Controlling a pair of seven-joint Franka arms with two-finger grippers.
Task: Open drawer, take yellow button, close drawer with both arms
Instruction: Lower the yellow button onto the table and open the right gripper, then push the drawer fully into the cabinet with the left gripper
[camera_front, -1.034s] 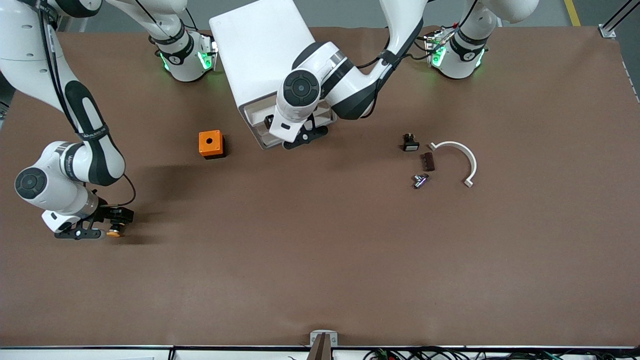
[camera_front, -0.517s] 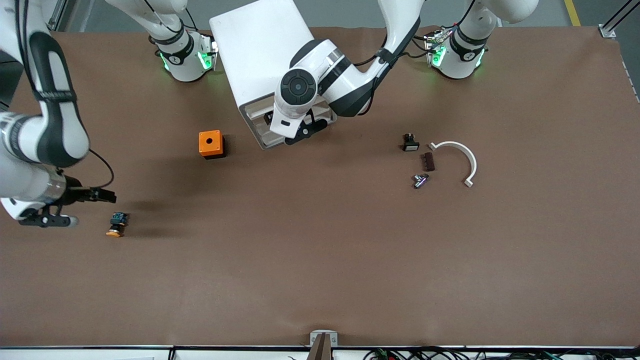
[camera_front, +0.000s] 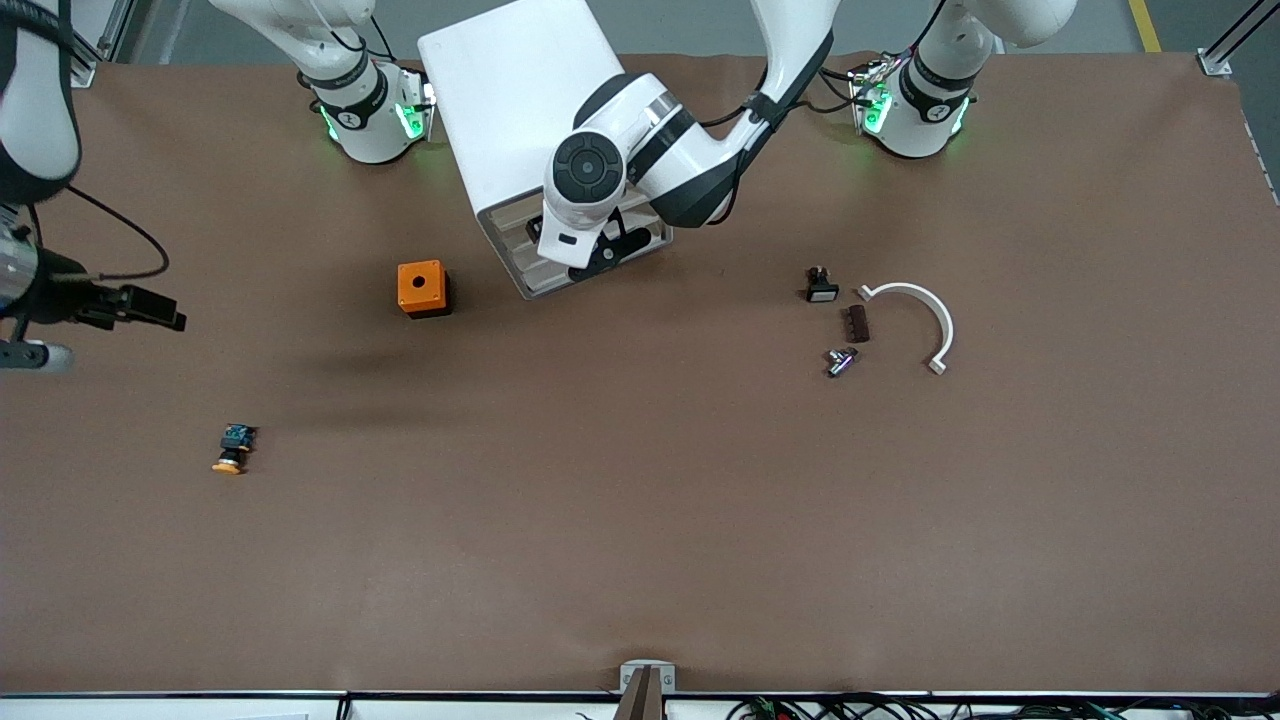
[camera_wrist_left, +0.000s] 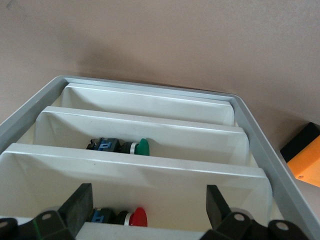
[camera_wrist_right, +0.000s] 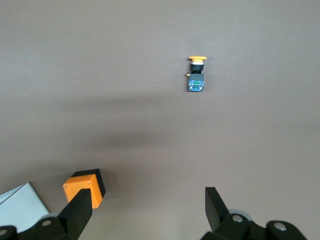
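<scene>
Jaws wide and empty on both arms — the right gripper (camera_front: 100, 325) hangs at the frame's left edge above the button (camera_front: 232, 449) lying low-left on the surface (camera_front: 640, 520), while the left gripper (camera_front: 600, 255) sits at the drawer (camera_front: 560, 262), upper centre — seemingly to close it.

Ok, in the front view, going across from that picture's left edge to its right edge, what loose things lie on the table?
button → orange cube → small black-and-white part → metal fitting → dark brown block → white curved piece
</scene>
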